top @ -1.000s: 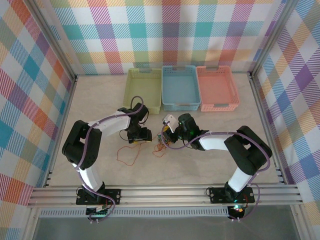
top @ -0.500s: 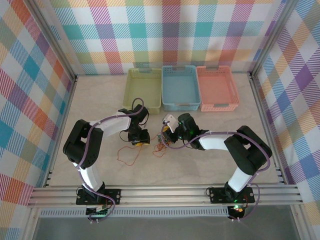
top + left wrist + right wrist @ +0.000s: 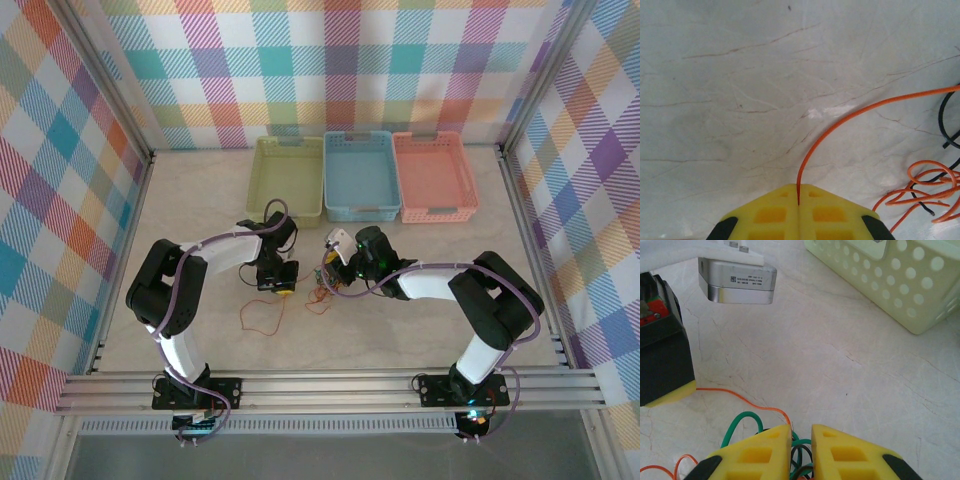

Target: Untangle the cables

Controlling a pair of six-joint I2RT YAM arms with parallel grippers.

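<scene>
An orange-red cable (image 3: 840,122) rises from between the closed yellow jaws of my left gripper (image 3: 798,200) and curves right toward a tangle of orange (image 3: 930,190) and black cables (image 3: 941,117). In the top view the left gripper (image 3: 281,289) is just left of the tangle (image 3: 320,293), and an orange loop (image 3: 262,320) lies in front of it. My right gripper (image 3: 801,432) sits over the tangle, its jaws part open with a green cable (image 3: 740,420) and black strands seen through the narrow gap. In the top view the right gripper (image 3: 327,280) faces the left one.
Three baskets stand in a row at the back: pale green (image 3: 288,180), blue (image 3: 360,175) and salmon (image 3: 434,175). The green basket (image 3: 890,280) is close ahead of the right gripper. The left gripper's black body (image 3: 665,365) is at the left of the right wrist view.
The left gripper has shifted slightly toward the near edge with the orange cable, and the loose orange loop on the table has slid to the right. The right arm has held still.
</scene>
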